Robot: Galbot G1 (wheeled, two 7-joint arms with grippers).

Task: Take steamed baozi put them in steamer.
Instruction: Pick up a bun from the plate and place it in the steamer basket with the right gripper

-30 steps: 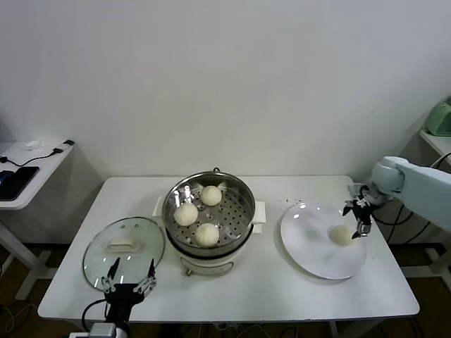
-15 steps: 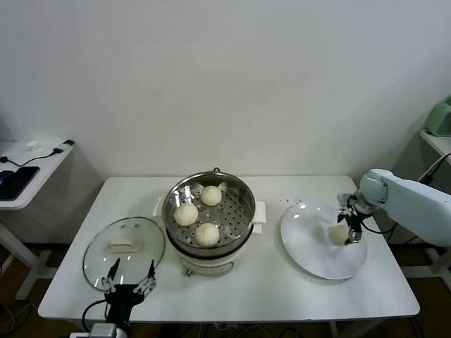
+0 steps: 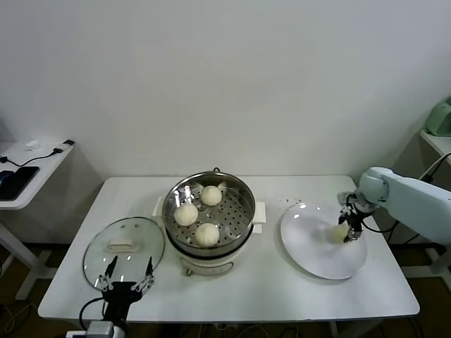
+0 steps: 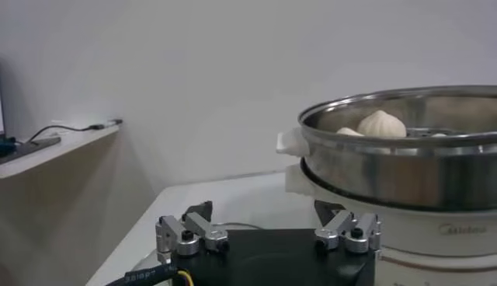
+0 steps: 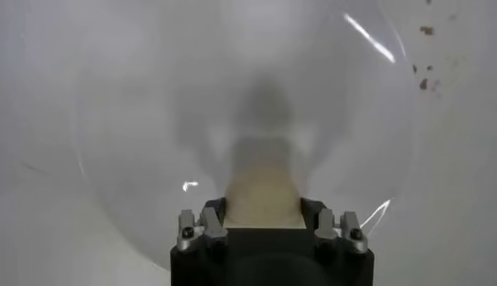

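The steamer (image 3: 243,236) stands mid-table with three steamed baozi (image 3: 207,234) on its perforated tray. A fourth baozi (image 3: 340,232) lies on the white plate (image 3: 310,246) at the right. My right gripper (image 3: 349,229) reaches down onto it, one finger pressed against each side of the bun. In the right wrist view the baozi (image 5: 262,190) fills the gap of the right gripper (image 5: 264,208) and still rests on the plate (image 5: 155,116). My left gripper (image 3: 127,276) waits open at the front left edge. In its wrist view the left gripper (image 4: 268,221) faces the back wall, with the steamer (image 4: 404,163) off to the right.
A round glass lid (image 3: 123,243) lies flat to the left of the steamer, just beyond my left gripper. A side table (image 3: 28,165) with cables stands off to the left. Small dark crumbs (image 5: 424,31) dot the table beyond the plate.
My right gripper has come down from above the plate's far right side onto the baozi, and its fingers have drawn in against the bun. The left arm has barely moved.
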